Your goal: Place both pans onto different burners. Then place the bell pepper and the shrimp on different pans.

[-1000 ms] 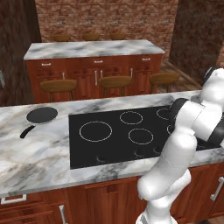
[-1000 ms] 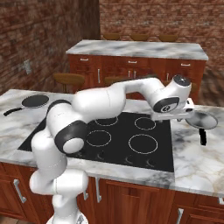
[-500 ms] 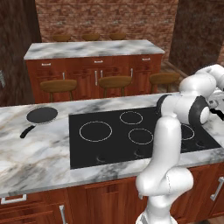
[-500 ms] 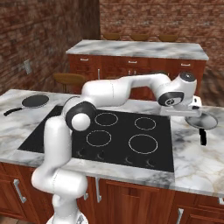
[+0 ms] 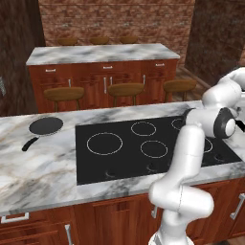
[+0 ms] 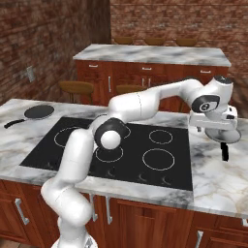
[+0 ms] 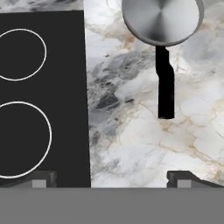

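The white arm (image 6: 145, 104) reaches far out to the right side of the cooktop (image 6: 121, 150). It bends at a round elbow over the black glass, then stretches across to the marble counter (image 6: 218, 179) on the right. The hand points down. The gripper (image 6: 213, 127) hangs over the right edge of the cooktop, near the steel pan (image 6: 224, 135) but not above it. In the left base view the hand (image 5: 225, 122) sits at the right edge, over the end of the cooktop (image 5: 119, 158).

In the hand view the two dark fingers (image 7: 41, 178) stand far apart at the bottom, so the gripper (image 7: 111, 180) is wide open. Nothing is between them. One finger is over the black cooktop (image 7: 65, 87) and the other is over the marble counter (image 7: 127, 144).

The steel pan (image 7: 162, 19) sits on the marble, beside the cooktop and not on it. Its black handle (image 7: 165, 87) points toward the gripper. The pan looks shiny and has nothing in it.

The black pan (image 5: 44, 126) sits on the counter (image 5: 38, 167) at the far left, well away from the arm. Its long handle (image 5: 29, 142) points toward the front. In the right base view the black pan (image 6: 38, 112) has nothing in it too.

White ring burners (image 6: 158, 159) mark the glass, and no pan is on any of them.
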